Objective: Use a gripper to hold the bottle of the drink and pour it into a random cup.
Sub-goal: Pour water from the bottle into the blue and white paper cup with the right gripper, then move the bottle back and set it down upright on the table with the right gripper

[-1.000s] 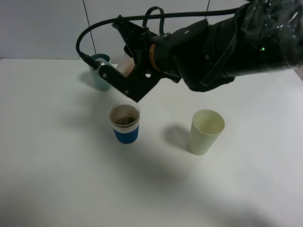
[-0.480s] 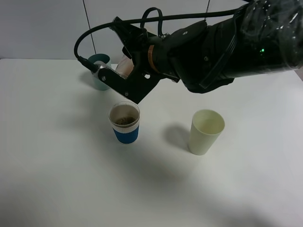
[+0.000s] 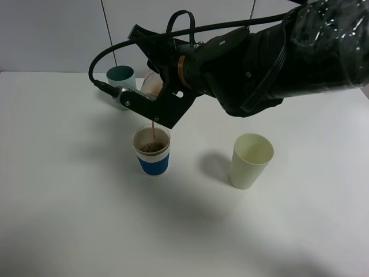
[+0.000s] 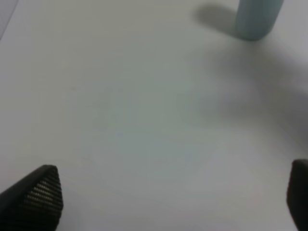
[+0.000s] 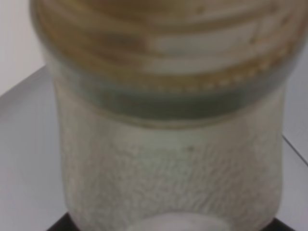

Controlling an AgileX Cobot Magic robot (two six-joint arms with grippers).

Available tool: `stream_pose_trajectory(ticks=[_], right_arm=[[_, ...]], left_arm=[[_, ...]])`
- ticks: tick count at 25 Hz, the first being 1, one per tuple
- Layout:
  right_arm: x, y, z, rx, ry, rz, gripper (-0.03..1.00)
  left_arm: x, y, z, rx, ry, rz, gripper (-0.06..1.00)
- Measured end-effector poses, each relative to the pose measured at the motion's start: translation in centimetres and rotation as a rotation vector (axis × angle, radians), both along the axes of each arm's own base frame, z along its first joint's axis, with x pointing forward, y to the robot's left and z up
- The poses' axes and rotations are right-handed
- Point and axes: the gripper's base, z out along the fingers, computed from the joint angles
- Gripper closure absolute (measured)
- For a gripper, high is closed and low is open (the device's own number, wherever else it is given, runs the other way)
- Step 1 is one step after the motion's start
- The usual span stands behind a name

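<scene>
My right hand [image 3: 151,72] reaches in from the upper right of the overhead frame to the upper middle. It is pinching the bottle [image 3: 151,85] between its black fingers, tipped steeply so the mouth points down. A thin stream of the dark brown drink [image 3: 153,129] falls from the bottle straight into the cup [image 3: 153,164]. That cup, with a blue sleeve and a white band, stands on the white worktop [image 3: 69,202] just below the hand, left of centre, and brown liquid already sits inside it. In my right wrist view the bottle [image 5: 168,144] fills nearly everything, with a cloudy see-through wall and brownish rings at the threaded neck. A teal tumbler [image 3: 120,78] stands at the upper left of the overhead frame, behind the hand and partly hidden by its lower finger. A pale green cup [image 3: 251,161] stands right of centre, apart from the blue one. My left hand [image 4: 171,197] is spread wide over bare worktop, its two fingertips far apart, with the teal tumbler [image 4: 255,19] beyond them.
</scene>
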Motion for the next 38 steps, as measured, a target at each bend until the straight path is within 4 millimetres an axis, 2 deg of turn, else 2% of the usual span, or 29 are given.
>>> stream_pose_trajectory(ticks=[24,29,38], right_arm=[[-0.3,0.2,0.1,-0.027,-0.024,0.007,0.61],[-0.3,0.2,0.1,0.133,0.052,-0.080,0.61],[0.8,-0.8,0.1,0.628,0.273,-0.381,0.61]], left_arm=[[0.0,0.0,0.0,0.000,0.000,0.000,0.02],[0.0,0.0,0.0,0.000,0.000,0.000,0.02],[0.0,0.0,0.0,0.000,0.000,0.000,0.02]])
